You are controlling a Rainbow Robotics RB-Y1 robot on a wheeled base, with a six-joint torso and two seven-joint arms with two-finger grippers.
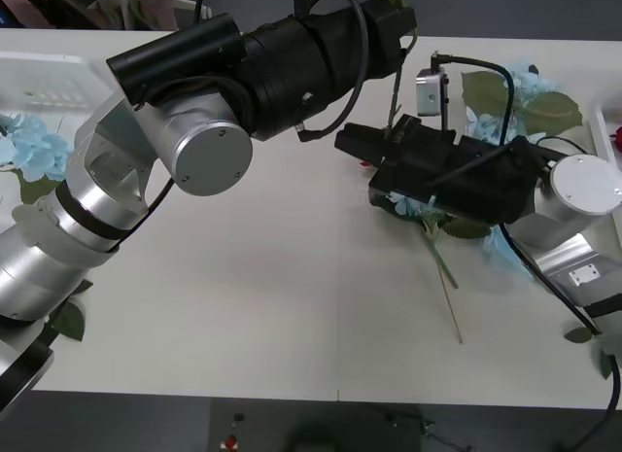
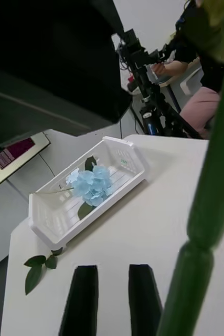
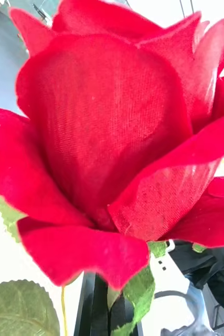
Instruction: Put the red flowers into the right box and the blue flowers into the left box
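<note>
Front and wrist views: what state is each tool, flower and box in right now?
left tool: shut on the red rose stem.
red rose: held, off the table.
right tool: open, narrow gap, empty.
left box: upright, one blue flower lying inside.
loose blue flowers: lying on the table, not yet boxed.
right box: contents cannot be told.

A loose leaf sprig lies on the white table.
</note>
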